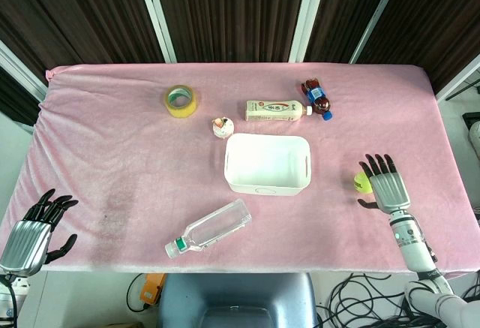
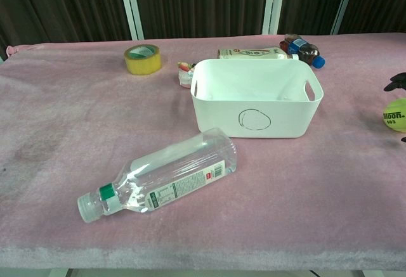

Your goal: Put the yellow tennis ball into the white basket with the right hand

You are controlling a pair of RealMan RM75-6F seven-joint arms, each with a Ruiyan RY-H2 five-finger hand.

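The yellow tennis ball [image 1: 362, 183] [image 2: 394, 113] lies on the pink cloth to the right of the white basket [image 1: 267, 186] [image 2: 254, 123], a short way from it. My right hand [image 1: 388, 185] is right beside the ball on its right side, fingers stretched out and apart, thumb below the ball. I cannot tell whether the palm touches the ball. In the chest view only dark fingertips [image 2: 397, 82] show above the ball at the frame's edge. The basket holds nothing. My left hand [image 1: 34, 230] rests at the front left table edge, holding nothing.
A clear plastic bottle [image 1: 209, 229] [image 2: 162, 180] lies on its side in front of the basket. Behind the basket are a yellow tape roll [image 1: 181, 100], a small cup [image 1: 222, 127], a lying drink bottle [image 1: 276, 110] and a cola bottle [image 1: 316, 98].
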